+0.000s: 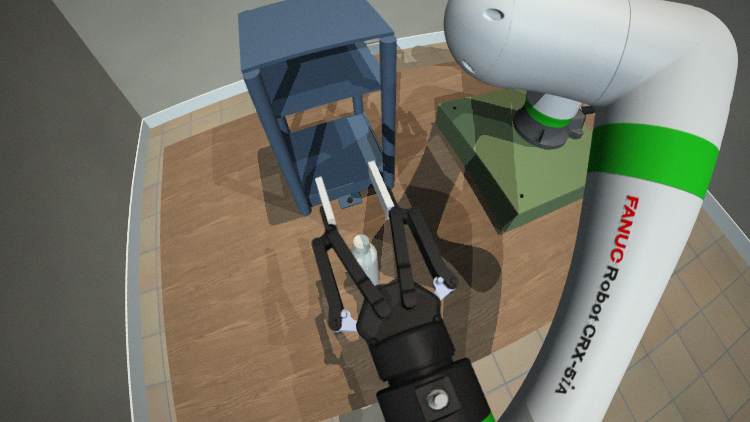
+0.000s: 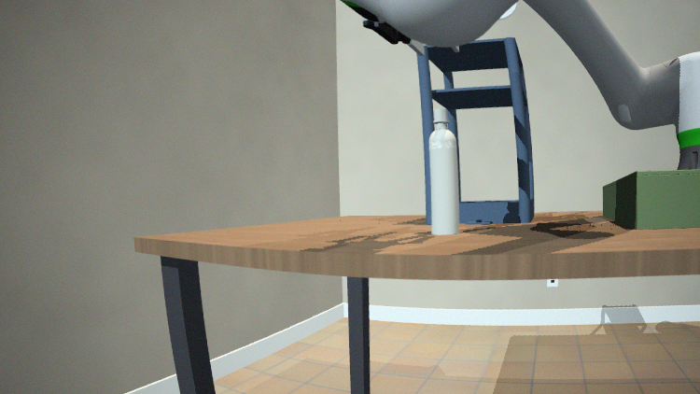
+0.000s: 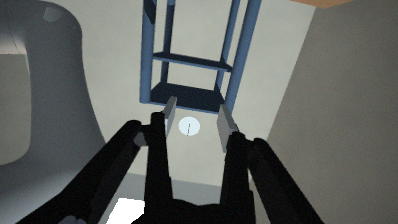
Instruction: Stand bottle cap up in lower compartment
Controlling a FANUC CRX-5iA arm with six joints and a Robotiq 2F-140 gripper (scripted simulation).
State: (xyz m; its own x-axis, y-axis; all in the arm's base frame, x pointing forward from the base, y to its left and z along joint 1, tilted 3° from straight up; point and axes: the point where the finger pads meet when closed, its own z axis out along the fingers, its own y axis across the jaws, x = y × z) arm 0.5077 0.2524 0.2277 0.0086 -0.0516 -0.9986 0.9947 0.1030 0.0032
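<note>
With the gripper (image 1: 356, 202) part-open and empty, lower it until the bottle (image 1: 365, 260) body stands centred between the jaws.

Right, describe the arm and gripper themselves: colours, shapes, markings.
The arm is glossy white with rounded, tube-like links and bright green bands. Lettering runs down one link: FANUC in red, Robot CRX-5iA in black. The gripper is black, with thin bar linkages, pale lavender pivot caps and two flat off-white finger pads. Its wrist collar is a black cylinder bearing a silver bolt head.
</note>
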